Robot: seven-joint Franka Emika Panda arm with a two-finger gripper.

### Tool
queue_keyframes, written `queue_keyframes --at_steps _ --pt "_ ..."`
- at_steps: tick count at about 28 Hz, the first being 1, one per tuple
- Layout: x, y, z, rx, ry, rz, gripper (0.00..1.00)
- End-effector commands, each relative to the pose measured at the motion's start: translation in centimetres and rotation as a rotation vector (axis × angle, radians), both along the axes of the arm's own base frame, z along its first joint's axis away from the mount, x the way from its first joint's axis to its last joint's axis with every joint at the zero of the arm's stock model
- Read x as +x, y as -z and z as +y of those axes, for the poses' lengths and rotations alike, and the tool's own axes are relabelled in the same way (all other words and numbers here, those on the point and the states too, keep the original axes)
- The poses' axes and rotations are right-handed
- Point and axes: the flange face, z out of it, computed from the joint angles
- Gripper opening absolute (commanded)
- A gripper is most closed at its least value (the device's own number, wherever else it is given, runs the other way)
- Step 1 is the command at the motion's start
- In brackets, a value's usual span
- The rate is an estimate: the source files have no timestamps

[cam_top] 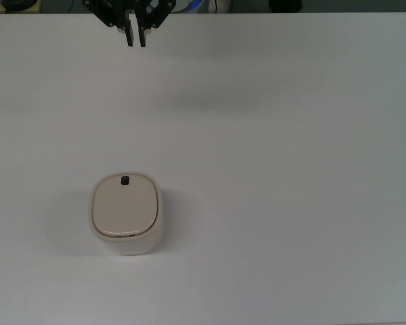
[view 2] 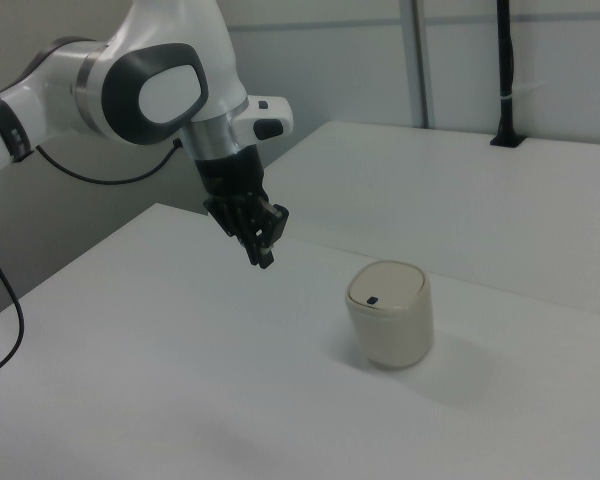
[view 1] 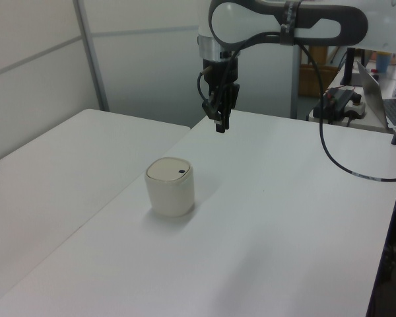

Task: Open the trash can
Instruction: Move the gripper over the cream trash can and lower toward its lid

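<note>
The trash can (cam_top: pixel 126 215) is a small cream-white rounded-square bin with a flat beige lid lying shut and a black button (cam_top: pixel 125 180) at its far rim. It stands on the white table (cam_top: pixel 291 169), also seen as the trash can (view 1: pixel 169 187) and the trash can (view 2: pixel 389 312). My gripper (cam_top: pixel 135 40) hangs in the air well beyond the can at the top view's upper left, fingers nearly shut with nothing between them. The gripper (view 1: pixel 220 125) and the gripper (view 2: pixel 263 259) show high above the table, apart from the can.
A second white table (view 1: pixel 59 165) adjoins at the left view's left. A black cable (view 1: pixel 336 158) hangs from the arm. A laptop and clutter (view 1: pixel 376 92) sit on a desk at the left view's right.
</note>
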Motion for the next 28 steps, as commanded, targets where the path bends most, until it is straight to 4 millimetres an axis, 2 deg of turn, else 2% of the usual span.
queue_keyframes --at_steps 1,14,16,17,22,24,28 --pt "0.6 0.8 -0.5 -0.007 -0.033 -0.019 0.11" --pt "3.3 3.0 -0.8 -0.021 -0.062 -0.071 0.09" --pt "3.6 3.7 -1.2 -0.022 -0.077 -0.06 0.06" --pt "4.1 4.6 -1.4 -0.022 -0.097 -0.051 0.0" --pt "6.0 5.6 -2.4 -0.029 -0.087 -0.134 0.0" --pt "7.3 6.7 -3.2 -0.034 -0.07 -0.179 0.0" --pt "8.5 8.6 -4.6 -0.036 -0.057 -0.2 0.0"
